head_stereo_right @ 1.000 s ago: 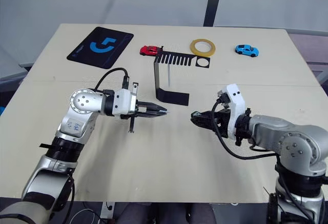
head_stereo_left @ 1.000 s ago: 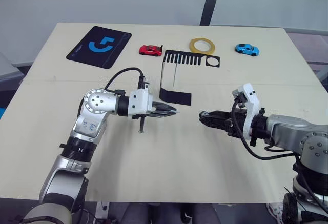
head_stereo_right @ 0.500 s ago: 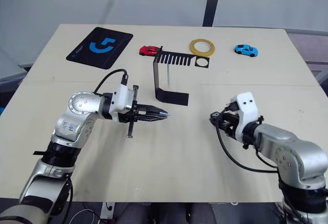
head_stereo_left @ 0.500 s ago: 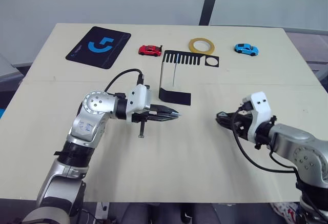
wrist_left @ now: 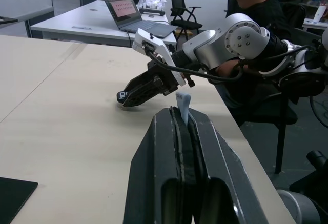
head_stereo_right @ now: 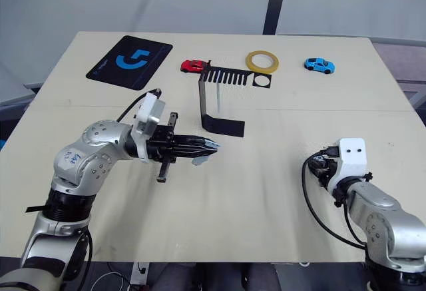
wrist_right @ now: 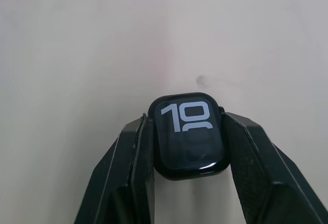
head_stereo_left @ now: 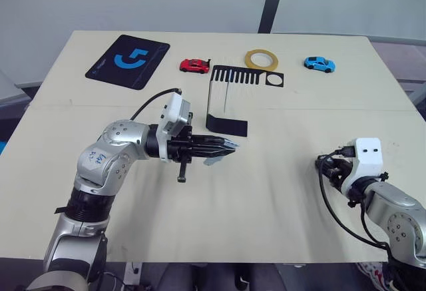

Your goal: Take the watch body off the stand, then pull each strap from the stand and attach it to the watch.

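My right gripper has drawn back toward my right side, away from the stand, its fingers clamped on the watch body. My left gripper hovers just before the stand's base, pinched tight on a pale strap.

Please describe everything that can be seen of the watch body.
The watch body is a small black square case with rounded corners and a glossy dark screen showing large white digits. No strap is attached to it. It is off the stand, pinched at its two sides between the black fingers of the right hand, above the pale table.
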Robot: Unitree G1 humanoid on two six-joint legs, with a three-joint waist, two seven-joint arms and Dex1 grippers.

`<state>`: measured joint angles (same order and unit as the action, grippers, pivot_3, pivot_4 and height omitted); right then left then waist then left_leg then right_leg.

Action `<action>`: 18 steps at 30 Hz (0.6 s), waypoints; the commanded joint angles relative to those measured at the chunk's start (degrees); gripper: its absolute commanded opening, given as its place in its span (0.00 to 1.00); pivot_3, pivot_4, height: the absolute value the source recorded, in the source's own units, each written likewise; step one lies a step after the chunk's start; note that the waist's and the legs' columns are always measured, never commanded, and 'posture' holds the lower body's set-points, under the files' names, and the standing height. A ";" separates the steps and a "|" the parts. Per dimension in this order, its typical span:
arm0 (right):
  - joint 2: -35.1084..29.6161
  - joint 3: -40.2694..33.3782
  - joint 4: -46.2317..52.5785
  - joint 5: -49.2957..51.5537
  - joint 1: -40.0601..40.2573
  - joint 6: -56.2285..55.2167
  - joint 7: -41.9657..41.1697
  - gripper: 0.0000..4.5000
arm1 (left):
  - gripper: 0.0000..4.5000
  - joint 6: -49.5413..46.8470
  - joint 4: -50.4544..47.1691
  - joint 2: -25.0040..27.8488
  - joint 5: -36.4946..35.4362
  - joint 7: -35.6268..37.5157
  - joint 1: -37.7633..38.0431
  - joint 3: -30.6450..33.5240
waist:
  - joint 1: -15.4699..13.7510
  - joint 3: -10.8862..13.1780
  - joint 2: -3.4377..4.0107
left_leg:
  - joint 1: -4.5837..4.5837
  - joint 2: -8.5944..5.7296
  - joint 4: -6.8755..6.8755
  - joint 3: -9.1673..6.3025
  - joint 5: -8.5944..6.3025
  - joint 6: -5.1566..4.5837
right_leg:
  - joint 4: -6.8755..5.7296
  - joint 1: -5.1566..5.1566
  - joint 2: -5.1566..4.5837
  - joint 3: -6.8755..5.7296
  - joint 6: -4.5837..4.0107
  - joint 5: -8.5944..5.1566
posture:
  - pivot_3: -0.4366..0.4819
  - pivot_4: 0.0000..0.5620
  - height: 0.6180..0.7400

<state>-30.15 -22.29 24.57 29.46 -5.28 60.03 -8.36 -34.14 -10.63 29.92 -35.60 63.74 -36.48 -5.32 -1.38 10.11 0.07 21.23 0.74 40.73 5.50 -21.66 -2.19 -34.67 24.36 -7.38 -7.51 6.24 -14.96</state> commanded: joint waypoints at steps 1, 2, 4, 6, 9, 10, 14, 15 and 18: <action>0.07 -1.19 -0.34 -1.17 1.13 -2.04 -0.54 0.36 | 0.00 -0.47 -1.32 -0.29 -1.42 -0.62 -0.71 1.26 | 0.01 0.00 0.00 | 0.00 0.00 0.00 0.00 0.00 0.00 | 0.00 0.00 0.00 0.01 0.00 0.00 | 0.48 0.27 0.93; 0.07 -1.15 -0.56 -1.30 1.32 -2.18 -0.76 0.36 | 0.00 -0.43 -1.29 -0.33 -1.34 -0.64 -0.73 1.22 | 0.02 0.00 0.00 | 0.00 0.00 0.00 0.00 0.00 0.00 | 0.00 0.00 0.00 0.01 0.00 0.00 | 0.48 0.27 0.93; -0.30 -1.01 -0.64 -1.34 2.09 -2.26 -1.49 0.47 | 0.00 -0.01 -1.25 -0.33 -0.98 -0.54 -0.58 1.03 | 0.06 0.00 0.00 | 0.00 -0.01 0.00 0.01 0.00 0.00 | 0.00 0.00 0.02 0.00 0.00 0.00 | 0.48 0.27 0.93; -1.20 -0.78 -0.39 -1.77 3.14 -2.64 -2.49 0.66 | 0.00 0.03 -1.12 -0.39 -0.90 -0.56 -0.60 0.99 | 0.01 0.00 0.00 | -0.01 -0.02 0.00 0.01 0.00 0.00 | 0.00 0.00 0.03 0.00 0.00 0.00 | 0.48 0.27 0.93; -2.55 -1.77 2.11 -1.48 5.08 -2.03 -3.60 0.98 | 0.00 0.11 -0.75 -0.44 -0.80 -0.61 -0.71 1.06 | -0.01 0.00 0.00 | -0.01 -0.02 0.00 0.01 0.00 0.00 | 0.01 0.00 0.02 0.02 0.00 0.00 | 0.48 0.27 0.93; -3.08 -2.19 3.59 -1.12 5.93 -1.49 -4.06 0.98 | 0.00 0.13 -0.68 -0.43 -0.81 -0.63 -0.70 1.13 | -0.02 0.00 0.00 | -0.01 -0.02 0.00 0.00 0.00 0.00 | 0.00 0.00 0.02 0.01 0.00 0.00 | 0.48 0.27 0.93; -3.34 -3.15 7.42 -0.65 8.02 -0.24 -4.02 0.98 | 0.00 0.46 -0.61 -0.72 -0.64 -1.03 -0.55 1.20 | -0.01 0.00 0.00 | -0.01 -0.02 0.00 0.01 0.00 0.00 | 0.01 -0.01 0.02 0.02 0.00 0.00 | 0.48 0.27 0.93; -2.44 -3.60 7.60 -0.48 7.92 -0.09 -3.40 0.98 | 0.00 0.49 -0.66 -0.95 -0.56 -1.28 -0.59 1.07 | 0.00 0.00 0.00 | -0.01 -0.02 0.00 0.02 0.00 0.00 | 0.01 0.00 0.02 0.03 0.00 0.00 | 0.48 0.27 0.93; -0.36 -4.36 7.82 -0.46 7.51 0.19 -1.80 0.98 | 0.00 0.50 -0.75 -1.37 -0.39 -1.72 -0.73 0.75 | -0.04 0.00 0.00 | -0.02 -0.02 0.01 0.03 0.00 0.00 | 0.00 -0.01 0.02 0.05 0.00 0.00 | 0.48 0.27 0.93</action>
<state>-30.68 -24.80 30.26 28.60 2.55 60.19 -11.03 -34.39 -10.36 28.76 -35.65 62.14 -36.50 -5.26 -1.42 10.11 0.07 21.22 0.72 40.74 5.52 -21.66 -2.19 -34.67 24.35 -7.35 -7.48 6.24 -14.96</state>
